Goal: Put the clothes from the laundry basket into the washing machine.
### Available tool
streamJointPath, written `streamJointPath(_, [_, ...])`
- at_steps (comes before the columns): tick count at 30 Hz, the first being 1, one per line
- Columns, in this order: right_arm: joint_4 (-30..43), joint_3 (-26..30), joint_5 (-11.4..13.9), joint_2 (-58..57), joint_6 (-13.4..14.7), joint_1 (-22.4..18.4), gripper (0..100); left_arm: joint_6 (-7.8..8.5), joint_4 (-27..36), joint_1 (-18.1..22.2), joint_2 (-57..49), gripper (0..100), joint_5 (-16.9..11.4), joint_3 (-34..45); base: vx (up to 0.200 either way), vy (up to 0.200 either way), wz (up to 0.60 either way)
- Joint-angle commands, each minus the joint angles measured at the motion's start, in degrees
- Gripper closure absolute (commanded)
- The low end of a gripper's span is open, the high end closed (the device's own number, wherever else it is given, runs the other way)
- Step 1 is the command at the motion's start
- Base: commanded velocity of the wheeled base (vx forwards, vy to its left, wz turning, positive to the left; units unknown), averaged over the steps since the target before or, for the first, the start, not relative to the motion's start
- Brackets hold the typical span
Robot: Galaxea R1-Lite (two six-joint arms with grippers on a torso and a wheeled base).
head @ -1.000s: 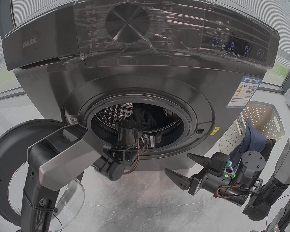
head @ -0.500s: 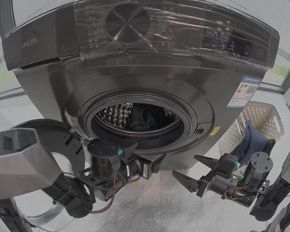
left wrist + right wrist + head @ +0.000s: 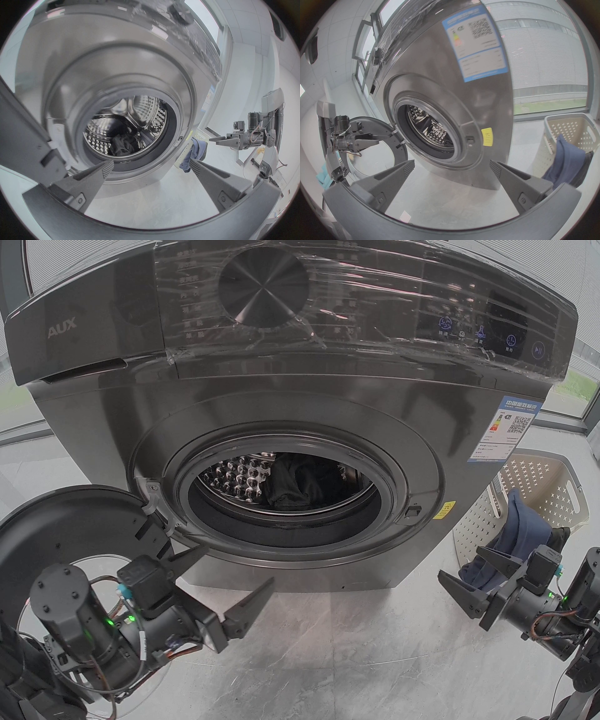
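The grey washing machine [image 3: 294, 390] stands with its round door [image 3: 69, 527] swung open to the left. Dark clothes [image 3: 294, 480] lie inside the drum [image 3: 240, 477]; the left wrist view has them at the drum's bottom [image 3: 122, 145]. At the machine's right stands a white perforated laundry basket [image 3: 550, 480] with a blue garment [image 3: 522, 534] draped over its rim, plus a dark piece beside it. My left gripper [image 3: 228, 580] hangs open and empty in front of the door. My right gripper [image 3: 469, 574] is open and empty, close to the blue garment [image 3: 572, 162].
Grey marbled floor [image 3: 350, 646] lies bare in front of the machine. The open door [image 3: 375, 147] takes up the space at the lower left. Windows run behind the basket [image 3: 568, 128].
My left arm has pulled back out of the drum opening and moved up and to the left, leaving dark clothes inside. My right gripper has shifted right toward the basket.
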Motion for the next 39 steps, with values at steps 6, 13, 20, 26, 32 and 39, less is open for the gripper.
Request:
streamJointPath(6, [22.69, 1.65, -6.90, -22.62, 0.58, -3.00, 0, -0.08, 0.72, 7.02, -18.30, 0, 0.08, 11.37, -0.200, 0.000, 0.00])
streamJointPath(13, [38.77, 1.65, -7.69, -43.98, -1.70, -9.42, 0, -0.34, 22.95, 11.68, -42.30, 0, -4.40, 11.37, -0.200, 0.000, 0.00])
streamJointPath(20, [57.05, -1.61, -6.55, -60.94, -4.25, -17.77, 0, -0.43, 46.16, 17.57, -61.90, 0, -5.19, 11.29, -0.171, 0.000, 0.00])
streamJointPath(26, [71.03, -3.28, -6.37, -73.77, -4.34, -23.74, 0, -0.43, 55.74, 22.93, -72.27, 0, -8.00, 11.37, -0.033, 0.000, 0.00])
streamJointPath(32, [80.87, -0.29, -4.18, -85.11, -4.60, -28.22, 0, -0.52, 65.14, 29.79, -81.50, 0, -10.55, 11.37, -0.067, 0.000, 0.00])
streamJointPath(39, [85.44, 1.56, -0.40, -88.98, -7.33, -31.30, 0, 0.62, 75.07, 37.96, -86.51, 0, -11.17, 11.37, 0.000, 0.000, 0.00])
